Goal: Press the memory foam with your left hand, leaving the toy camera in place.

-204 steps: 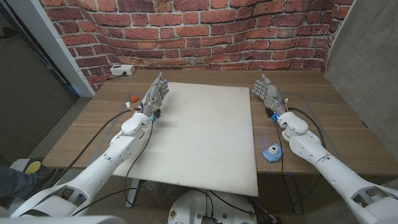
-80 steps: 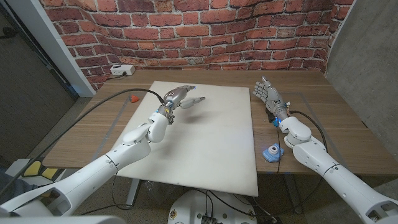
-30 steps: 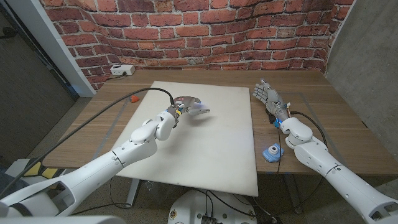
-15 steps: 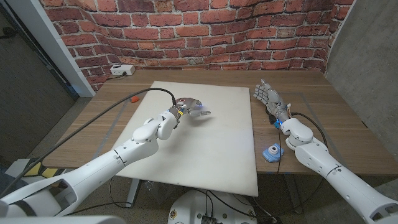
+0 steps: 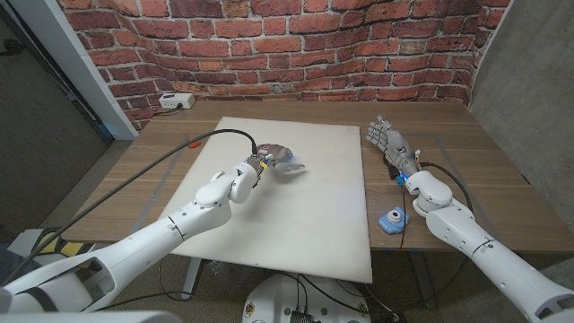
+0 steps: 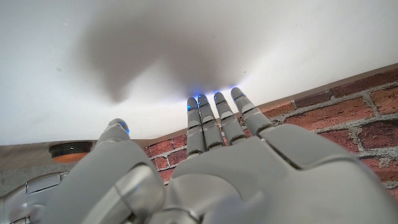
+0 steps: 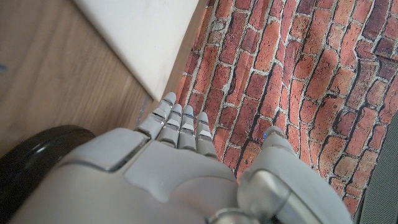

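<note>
The memory foam [image 5: 296, 193] is a big white sheet that covers the middle of the wooden worktop [image 5: 134, 184] in the head view. The left robot hand [image 5: 280, 160] is over its upper middle part, palm down, with the fingers spread forward and nothing held in them. Blue lights shine at the fingertips. In the left wrist view the left robot hand [image 6: 214, 162] has its fingertips [image 6: 239, 94] very close to the white foam [image 6: 199, 50], and a dark shadow lies on the foam just beyond them; I cannot tell whether the tips already touch the surface.

Compared with the picture of half a second ago, the left robot hand has moved a little toward the lower right of the frame and looks slightly lower. Almost seven seconds ago it stood upright at the left edge of the foam, so it has travelled well inward since then.

The right robot hand [image 5: 387, 142] stands upright on the worktop at the right edge of the foam, fingers straight and apart, holding nothing, as in the earlier pictures. The right wrist view shows it [image 7: 180, 155] beside the foam's edge [image 7: 155, 43].

The blue toy camera [image 5: 391, 219] lies on the worktop at the right centre of the frame, just beside the foam's right edge, and it has not moved.

A small red object [image 5: 192, 142] lies on the worktop left of the foam.
</note>
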Robot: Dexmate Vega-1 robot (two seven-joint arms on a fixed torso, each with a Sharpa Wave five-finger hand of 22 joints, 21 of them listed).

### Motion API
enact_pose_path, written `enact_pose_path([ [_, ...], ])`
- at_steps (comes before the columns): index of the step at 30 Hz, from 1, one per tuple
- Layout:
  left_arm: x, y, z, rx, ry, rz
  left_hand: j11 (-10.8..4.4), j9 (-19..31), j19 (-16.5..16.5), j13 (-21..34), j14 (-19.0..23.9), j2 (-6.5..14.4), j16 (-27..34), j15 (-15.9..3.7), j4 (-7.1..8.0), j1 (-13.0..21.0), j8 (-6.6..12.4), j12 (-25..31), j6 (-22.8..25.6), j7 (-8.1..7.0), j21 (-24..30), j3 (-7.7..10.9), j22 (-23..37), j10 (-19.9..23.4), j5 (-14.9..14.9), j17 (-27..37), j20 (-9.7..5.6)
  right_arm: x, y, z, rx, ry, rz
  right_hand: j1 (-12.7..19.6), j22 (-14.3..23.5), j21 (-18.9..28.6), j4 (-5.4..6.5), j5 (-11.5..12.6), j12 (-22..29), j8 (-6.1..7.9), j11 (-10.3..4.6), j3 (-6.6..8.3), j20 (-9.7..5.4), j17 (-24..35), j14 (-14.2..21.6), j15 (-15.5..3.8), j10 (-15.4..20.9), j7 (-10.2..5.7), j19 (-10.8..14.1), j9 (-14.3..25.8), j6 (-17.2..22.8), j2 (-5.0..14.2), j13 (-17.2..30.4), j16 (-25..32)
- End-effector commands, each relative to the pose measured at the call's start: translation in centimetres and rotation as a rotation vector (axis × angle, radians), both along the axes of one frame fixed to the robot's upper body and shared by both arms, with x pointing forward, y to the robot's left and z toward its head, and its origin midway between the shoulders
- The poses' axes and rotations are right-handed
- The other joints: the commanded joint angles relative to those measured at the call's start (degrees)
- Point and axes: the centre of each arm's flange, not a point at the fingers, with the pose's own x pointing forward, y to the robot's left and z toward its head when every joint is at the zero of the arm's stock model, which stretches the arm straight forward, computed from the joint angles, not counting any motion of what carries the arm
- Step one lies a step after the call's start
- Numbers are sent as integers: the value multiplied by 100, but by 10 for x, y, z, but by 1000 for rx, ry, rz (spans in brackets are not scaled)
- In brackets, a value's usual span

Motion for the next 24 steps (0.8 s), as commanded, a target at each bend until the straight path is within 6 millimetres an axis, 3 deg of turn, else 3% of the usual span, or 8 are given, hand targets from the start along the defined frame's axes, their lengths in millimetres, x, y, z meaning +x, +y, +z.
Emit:
enact_pose_path([
  [1,6,-4,-9,50,7,35,10,16,-127,22,-99,34,-23,4,3,46,-21,-25,-3,-15,-49,10,15,-54,-31,23,-40,-1,-2,-1,-1,0,-5,45,9,-22,-34,-12,1,-15,-8,26,-6,21,43,33,48,-33,14,19,-8,29,23,-11],
  [24,20,-5,-27,56,119,34,15,19,-164,25,-111,30,2,-6,-20,93,-38,-19,26,-39,-42,6,16,-30,-42,21,-76,1,0,-1,-3,22,-10,47,12,-50,-58,-12,1,-13,-11,19,-4,26,41,28,59,-8,25,20,10,49,25,-12],
])
